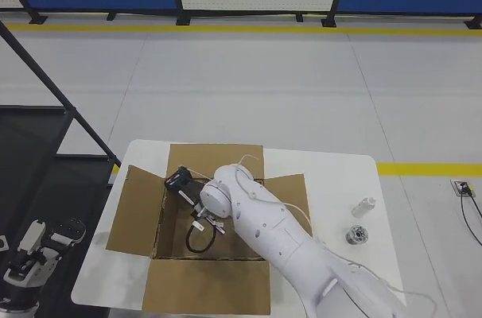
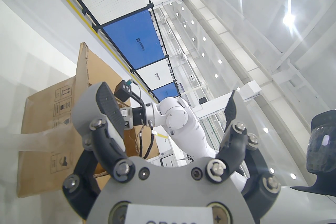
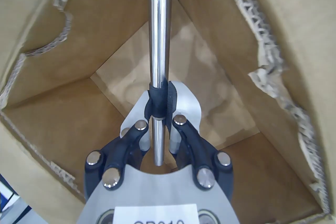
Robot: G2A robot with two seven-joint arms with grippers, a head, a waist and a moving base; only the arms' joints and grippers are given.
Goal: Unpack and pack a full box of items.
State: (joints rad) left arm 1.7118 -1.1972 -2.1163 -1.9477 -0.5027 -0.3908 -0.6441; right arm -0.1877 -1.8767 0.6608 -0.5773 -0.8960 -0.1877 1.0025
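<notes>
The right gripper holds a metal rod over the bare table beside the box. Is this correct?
Not quite. The right gripper holds the metal rod inside the open cardboard box, not beside it; the right wrist view shows the box walls around it.

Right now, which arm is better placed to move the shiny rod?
Right. The right gripper is shut on the metal rod inside the cardboard box; the left gripper is open and empty, outside the box.
</notes>
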